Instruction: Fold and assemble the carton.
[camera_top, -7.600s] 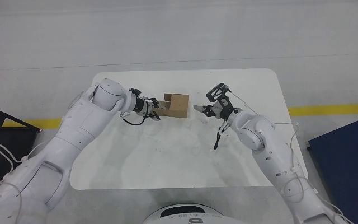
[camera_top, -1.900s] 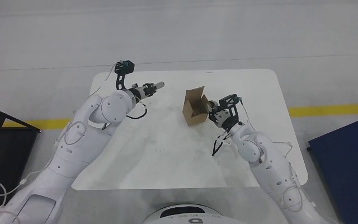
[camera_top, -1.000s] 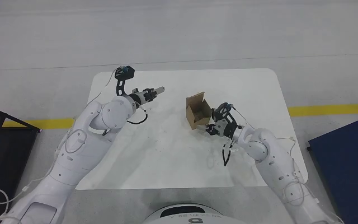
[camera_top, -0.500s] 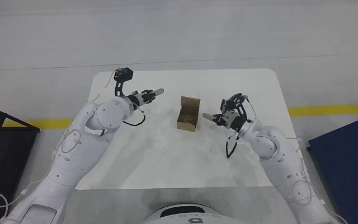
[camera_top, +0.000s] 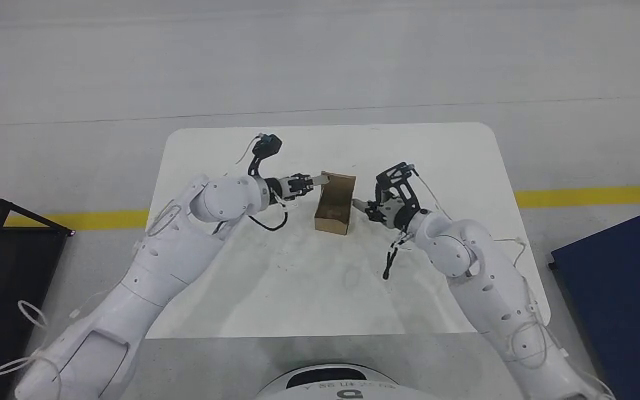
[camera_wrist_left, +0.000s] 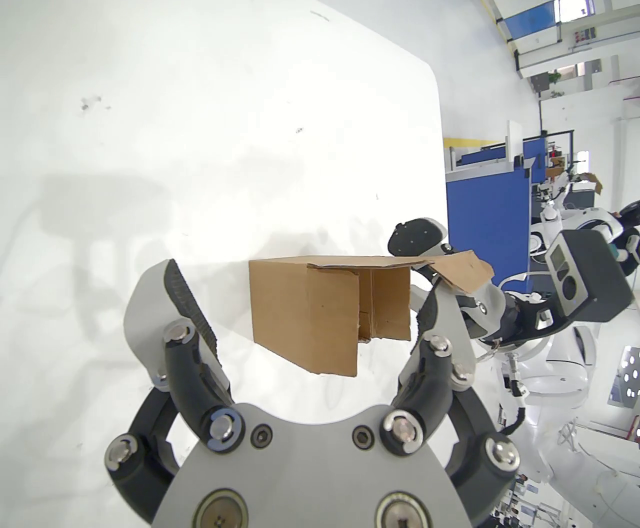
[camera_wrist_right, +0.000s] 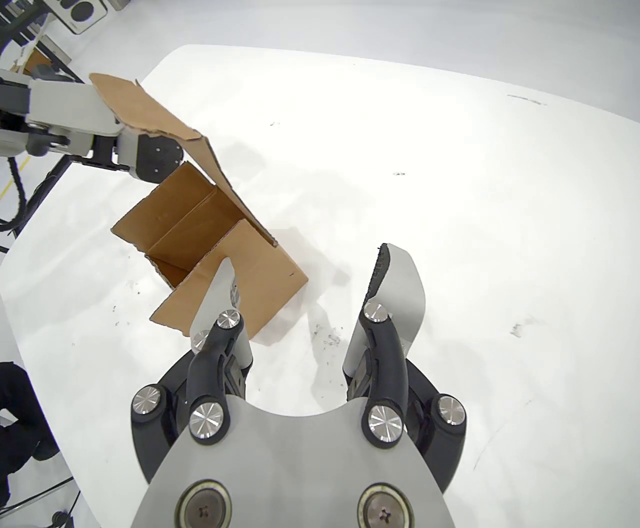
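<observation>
A small brown carton (camera_top: 335, 203) stands on the white table (camera_top: 300, 290) with its top open and its flaps up. In the left wrist view the carton (camera_wrist_left: 305, 310) sits between the fingers of my open left gripper (camera_wrist_left: 295, 260), and one raised flap (camera_wrist_left: 462, 270) lies against a finger. From above, the left gripper (camera_top: 318, 181) is at the carton's far left corner. My right gripper (camera_wrist_right: 305, 280) is open beside the carton (camera_wrist_right: 200, 225), one finger (camera_wrist_right: 222, 290) against its near wall. In the top view the right gripper (camera_top: 361, 208) is at the carton's right side.
The table has rounded corners and faint scuff marks (camera_wrist_right: 327, 335) near the carton. A black cable (camera_top: 388, 262) hangs from the right arm over the tabletop. A yellow floor line (camera_top: 580, 196) runs past the table's right edge.
The carton now stands at mid table. The left gripper swung in from the far left to the carton's corner. The right gripper closed in on its side.
</observation>
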